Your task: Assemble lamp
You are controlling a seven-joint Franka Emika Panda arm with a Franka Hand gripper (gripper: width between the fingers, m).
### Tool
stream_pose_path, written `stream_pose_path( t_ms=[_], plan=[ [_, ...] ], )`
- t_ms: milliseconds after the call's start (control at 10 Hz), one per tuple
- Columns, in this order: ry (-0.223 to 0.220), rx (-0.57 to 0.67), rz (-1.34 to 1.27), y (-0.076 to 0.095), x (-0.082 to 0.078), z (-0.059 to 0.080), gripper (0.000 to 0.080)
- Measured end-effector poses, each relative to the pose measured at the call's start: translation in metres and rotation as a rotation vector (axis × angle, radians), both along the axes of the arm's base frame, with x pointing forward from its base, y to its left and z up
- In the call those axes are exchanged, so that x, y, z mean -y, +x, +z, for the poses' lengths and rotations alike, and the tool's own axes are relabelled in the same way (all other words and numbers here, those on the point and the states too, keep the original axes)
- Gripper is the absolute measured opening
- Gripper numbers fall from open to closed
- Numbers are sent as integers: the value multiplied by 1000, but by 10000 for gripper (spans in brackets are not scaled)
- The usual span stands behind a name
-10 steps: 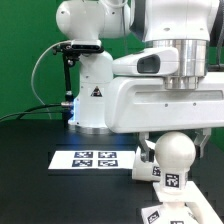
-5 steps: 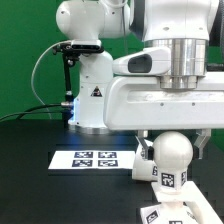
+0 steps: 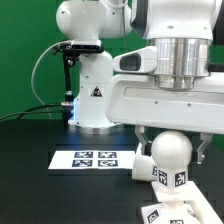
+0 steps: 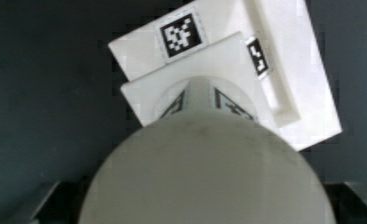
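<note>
My claw grips the bulb by its round head, neck down, standing in the socket of the base on the table's near edge. Step: seating bulb into base. Next I must keep turning the bulb to screw it in.

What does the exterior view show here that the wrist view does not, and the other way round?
Only the exterior view shows the marker board, the arm's pedestal, the green backdrop and the gripper from outside, its fingers either side of the bulb. Only the wrist view shows the stepped base from above, directly beyond the bulb's dome. Both show the bulb in the gripper and the tagged base on the black table.
</note>
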State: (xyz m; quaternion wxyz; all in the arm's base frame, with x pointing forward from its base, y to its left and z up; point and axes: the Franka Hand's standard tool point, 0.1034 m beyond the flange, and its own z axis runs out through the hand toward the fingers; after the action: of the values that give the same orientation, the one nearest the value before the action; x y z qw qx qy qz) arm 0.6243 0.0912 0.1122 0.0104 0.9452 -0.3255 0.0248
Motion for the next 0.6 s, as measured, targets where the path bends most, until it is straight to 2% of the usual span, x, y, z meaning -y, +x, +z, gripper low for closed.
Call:
stream_pose_path(
  t_ms=[100, 200, 600],
  plan=[
    [16, 7, -158, 0, 0, -1, 576],
    [55, 25, -285, 1, 0, -2, 576],
    [64, 22, -460, -1, -1, -2, 576]
  ],
)
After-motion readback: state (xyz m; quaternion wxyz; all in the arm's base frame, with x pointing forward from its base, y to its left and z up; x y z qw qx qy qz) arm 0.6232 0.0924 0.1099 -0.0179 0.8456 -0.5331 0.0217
